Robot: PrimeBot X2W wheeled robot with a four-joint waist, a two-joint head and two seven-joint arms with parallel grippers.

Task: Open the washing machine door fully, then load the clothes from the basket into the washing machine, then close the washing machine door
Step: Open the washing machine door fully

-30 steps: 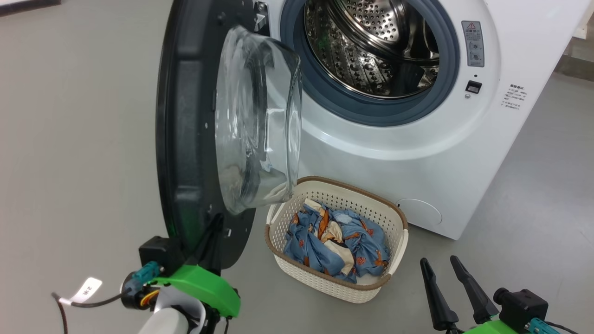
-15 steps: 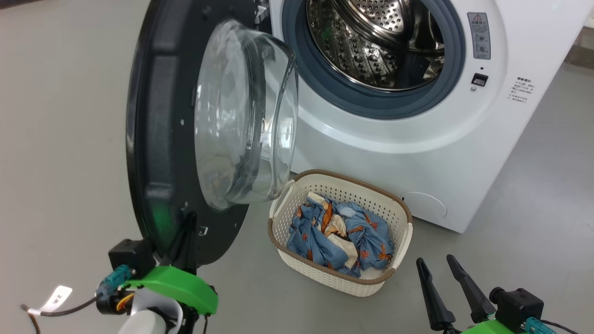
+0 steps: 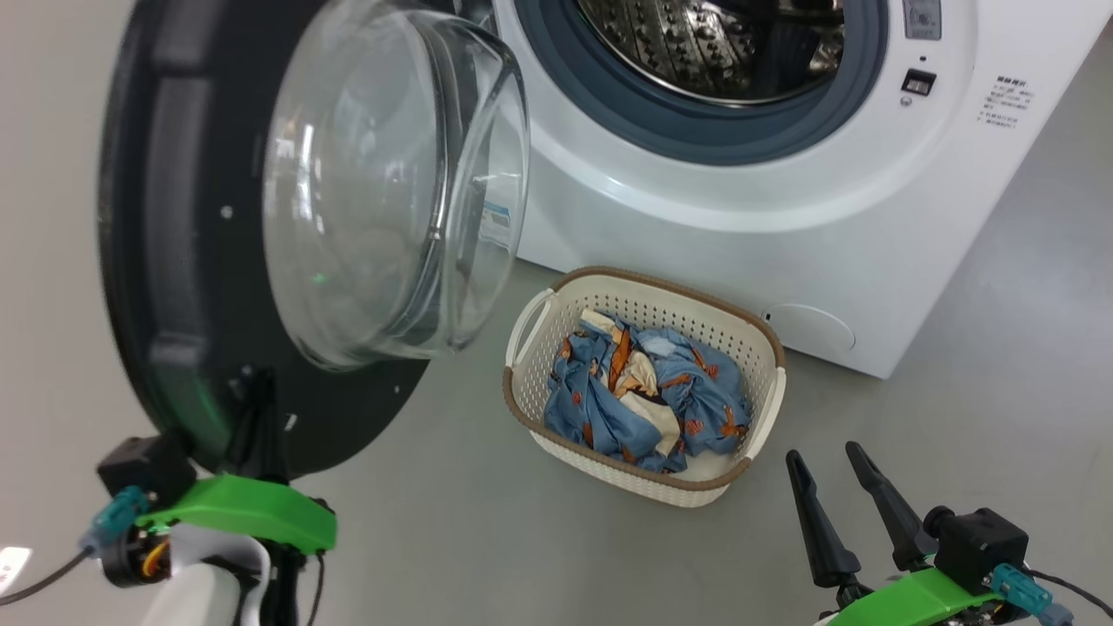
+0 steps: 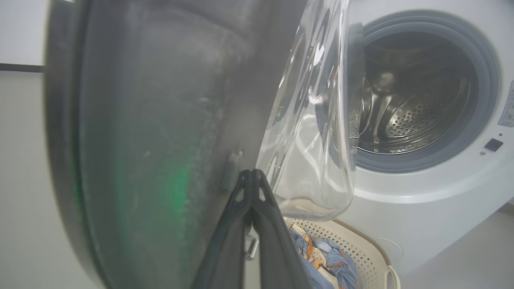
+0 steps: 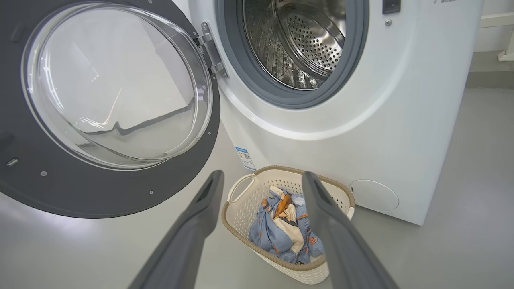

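Door (image 3: 174, 217): open, standing left of washer (image 3: 739, 226). Left gripper (image 4: 251, 176): fingers pressed together at door's lower inner face. Right gripper (image 3: 823, 454): spread, empty, near basket (image 3: 520, 409) holding clothes (image 3: 643, 396).

Head view looks down from above; left wrist view sits close to the round glossy black door (image 4: 160, 120); right wrist view stands farther back; all share the cream perforated plastic basket (image 5: 243, 208)

Smooth grey floor (image 3: 487, 539) meets a pale wall (image 4: 20, 32) at a dark strip (image 4: 20, 67)
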